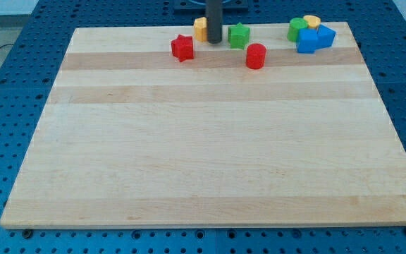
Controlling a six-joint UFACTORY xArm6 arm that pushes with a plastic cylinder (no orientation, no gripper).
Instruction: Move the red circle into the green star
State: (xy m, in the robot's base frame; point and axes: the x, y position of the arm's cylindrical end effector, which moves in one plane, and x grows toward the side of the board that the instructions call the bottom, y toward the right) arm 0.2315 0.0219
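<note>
Camera view: my tip (213, 41) stands near the surface's (203, 155) top edge, between yellow block (200, 29) and green star (239, 35); red circle (256, 56) waits just below-right, untouched. No jaws fitted.

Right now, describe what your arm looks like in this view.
Only the lower stretch of my arm shows: a straight dark rod, nearly black, smooth and cylindrical, entering at the view's top. No cables, markings or labels are visible on it. It ends bluntly at my tip, which sits between the yellow block and the green star.
</note>
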